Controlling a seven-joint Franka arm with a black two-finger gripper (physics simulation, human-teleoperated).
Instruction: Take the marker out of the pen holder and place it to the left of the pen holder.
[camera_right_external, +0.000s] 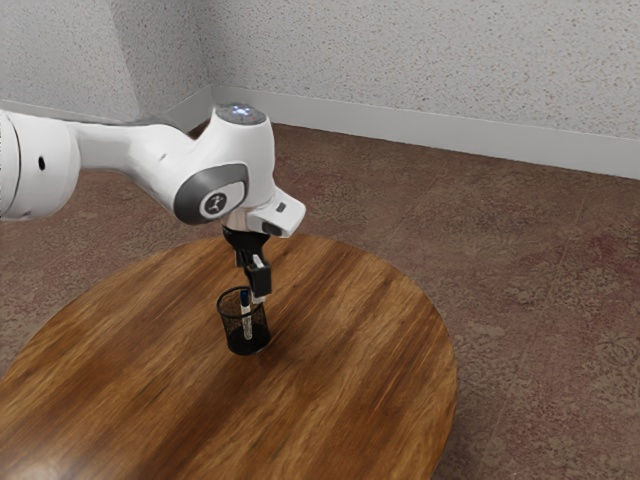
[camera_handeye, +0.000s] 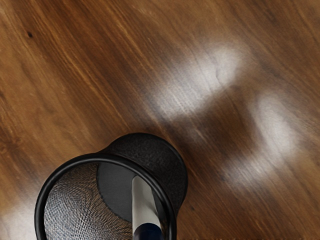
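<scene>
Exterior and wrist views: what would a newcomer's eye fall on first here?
Probably the big white arm, coming in from the exterior view's left over the round wooden table. Next, the black mesh pen holder standing on the table below the hand, with the marker in it, its dark blue cap end up.

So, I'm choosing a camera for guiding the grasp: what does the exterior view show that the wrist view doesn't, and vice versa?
Exterior view: my arm, the gripper pointing down by the pen holder's rim, the table's round edge, the carpet and the speckled walls.

Wrist view: the pen holder's round inner bottom, seen from above through its mouth.

Both: the black mesh pen holder on the wooden table, the marker inside it, white with its dark blue end up.
</scene>
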